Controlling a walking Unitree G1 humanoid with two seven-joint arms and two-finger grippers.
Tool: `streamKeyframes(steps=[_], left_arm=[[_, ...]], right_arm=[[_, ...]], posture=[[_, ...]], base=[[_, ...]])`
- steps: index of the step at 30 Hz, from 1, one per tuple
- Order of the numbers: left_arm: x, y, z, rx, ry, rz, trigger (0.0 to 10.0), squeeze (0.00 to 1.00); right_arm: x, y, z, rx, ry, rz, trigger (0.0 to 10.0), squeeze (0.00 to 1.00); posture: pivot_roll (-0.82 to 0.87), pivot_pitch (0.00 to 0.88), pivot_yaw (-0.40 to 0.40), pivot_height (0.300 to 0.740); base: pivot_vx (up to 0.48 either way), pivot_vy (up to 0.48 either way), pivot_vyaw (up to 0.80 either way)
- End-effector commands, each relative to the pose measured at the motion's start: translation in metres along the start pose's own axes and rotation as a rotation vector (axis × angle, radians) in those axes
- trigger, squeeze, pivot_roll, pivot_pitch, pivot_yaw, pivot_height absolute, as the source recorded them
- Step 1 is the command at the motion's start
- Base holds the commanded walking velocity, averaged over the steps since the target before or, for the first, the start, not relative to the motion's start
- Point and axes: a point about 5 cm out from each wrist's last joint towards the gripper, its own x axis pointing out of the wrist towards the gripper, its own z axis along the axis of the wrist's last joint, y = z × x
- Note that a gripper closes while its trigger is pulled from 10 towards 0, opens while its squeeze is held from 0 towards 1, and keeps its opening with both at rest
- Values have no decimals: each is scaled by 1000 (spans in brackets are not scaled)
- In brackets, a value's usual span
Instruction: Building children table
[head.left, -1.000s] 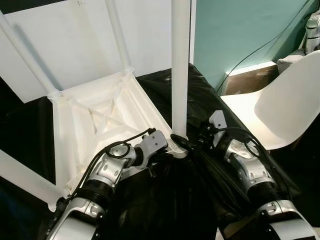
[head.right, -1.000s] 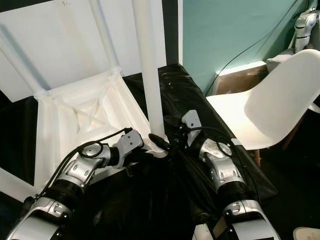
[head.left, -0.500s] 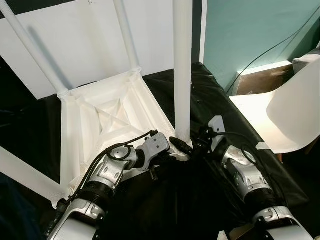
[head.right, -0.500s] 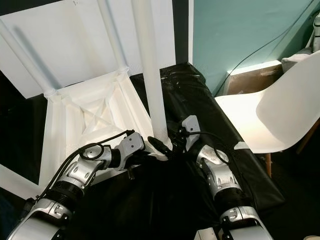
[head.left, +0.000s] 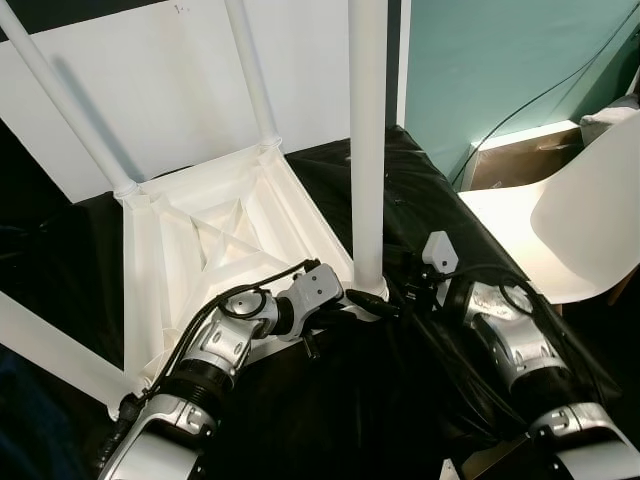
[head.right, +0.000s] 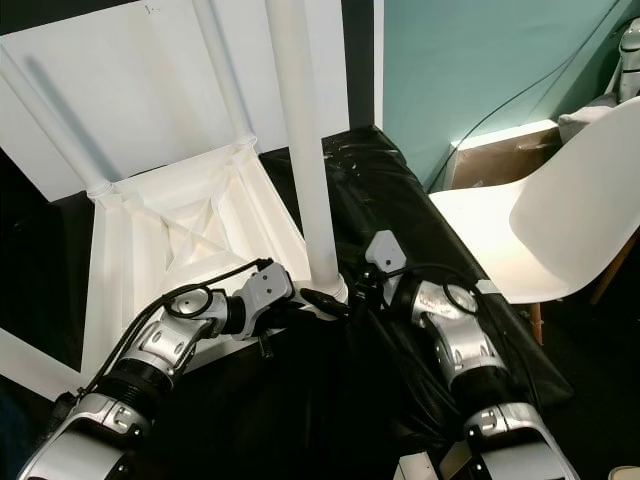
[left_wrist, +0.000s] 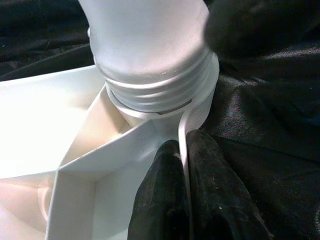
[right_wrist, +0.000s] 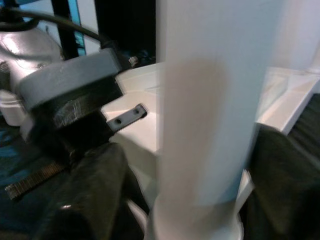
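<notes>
The upside-down table (head.left: 215, 250) is lying on black cloth (head.left: 340, 400). Its rim is pinched by the left gripper (left_wrist: 182, 192) right below the socket, and the leg (head.left: 367, 150) is clamped low down by the right gripper (right_wrist: 197, 165). Threads could get crossed if the leg is tilted while turned.

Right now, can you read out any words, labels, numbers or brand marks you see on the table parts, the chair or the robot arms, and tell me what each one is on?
None can be read.
Upturned table frame, its legs and the white chair: plain, no print.
White board behind: a tiny dark mark at its top edge, too small to read.
</notes>
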Motion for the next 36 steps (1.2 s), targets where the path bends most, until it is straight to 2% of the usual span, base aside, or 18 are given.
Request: streamKeyframes(steps=[1,7,9,11,12,13,15,21,22,23,25,26,27,28,33,34,35,36], left_arm=[[7,-19,-33,-97,94,-27,10000,0],[6,-20,-34,-104,92,-20,10000,0],[4,-19,-35,-109,92,-11,10000,0],[3,-18,-36,-110,93,-8,10000,0],[2,-18,-37,-114,93,-2,10000,0],[2,-18,-37,-114,93,-2,10000,0],[2,-19,-38,-117,93,0,10000,0],[2,-18,-37,-114,94,-2,10000,0],[2,-18,-37,-114,94,-2,10000,0],[3,-18,-36,-111,94,-4,10000,0],[3,-18,-36,-111,94,-4,10000,0],[3,-17,-35,-108,93,-6,10000,0],[3,-17,-35,-106,93,-8,10000,0],[4,-17,-34,-106,93,-10,10000,0],[5,-17,-34,-106,93,-12,10000,0],[5,-17,-34,-105,93,-12,10000,0],[5,-17,-34,-105,93,-12,10000,0],[5,-17,-34,-105,93,-12,10000,0]], right_arm=[[5,2,1,12,-6,61,0,0],[7,-5,0,60,-21,28,0,0],[7,-7,-4,145,-44,-90,0,0],[7,-8,-6,171,-52,-135,0,0],[8,0,-12,207,-66,-303,0,0],[8,0,-12,207,-66,-303,0,0],[9,15,-18,183,-61,-432,0,0],[10,33,-22,214,-83,-539,0,0],[10,33,-22,214,-83,-539,0,0],[9,33,-22,222,-89,-600,0,0],[9,33,-22,222,-89,-600,0,0],[8,32,-23,225,-81,-647,0,0],[8,30,-23,225,-75,-668,4784,0],[9,28,-20,206,-67,-645,10000,0],[10,27,-18,189,-70,-623,10000,0],[8,22,-16,179,-75,-588,10000,1000],[8,22,-16,179,-75,-588,10000,1000],[7,16,-15,157,-63,-530,10000,1000]], posture=[[-55,0,60,740],[-35,0,49,740],[-27,0,42,740],[-27,0,42,740],[-24,0,40,740],[-24,0,40,740],[-27,0,45,740],[-31,0,48,740],[-31,0,48,740],[-37,0,55,740],[-37,0,55,740],[-37,0,55,740],[-44,0,57,740],[-45,0,56,740],[-45,0,56,740],[-47,0,56,740],[-47,0,56,740],[-47,0,56,740]], base=[[0,0,0],[0,0,0],[0,0,0],[0,0,0],[0,0,0],[0,0,0],[0,0,0],[0,0,0],[0,0,0],[0,0,0],[0,0,0],[0,0,0],[0,0,0],[0,0,0],[0,0,0],[0,0,0],[0,0,0],[0,0,0]])
